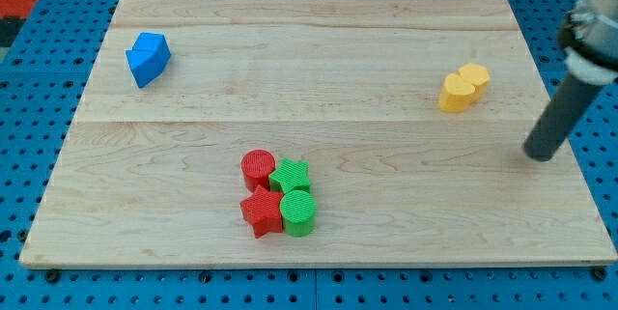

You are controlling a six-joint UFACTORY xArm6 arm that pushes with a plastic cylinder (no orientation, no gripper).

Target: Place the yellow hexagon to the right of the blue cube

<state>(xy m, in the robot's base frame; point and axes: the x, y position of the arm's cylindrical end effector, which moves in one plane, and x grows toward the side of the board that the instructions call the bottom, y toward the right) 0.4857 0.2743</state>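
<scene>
Yellow block far from the blue cube

My tip (543,153), a bare rod with no claw to open or hold anything, stands near the surface's (386,204) right edge; the yellow block (463,88) lies up-left, apart; the blue cube (148,58) sits top-left.

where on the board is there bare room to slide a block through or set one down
Bare wood runs between the blue cube-like block and the yellow hexagon-like block. Both bottom corners of the wooden board are free. It is crowded at bottom centre: red cylinder, green star, red star, green cylinder. My tip sits right of yellow.
</scene>
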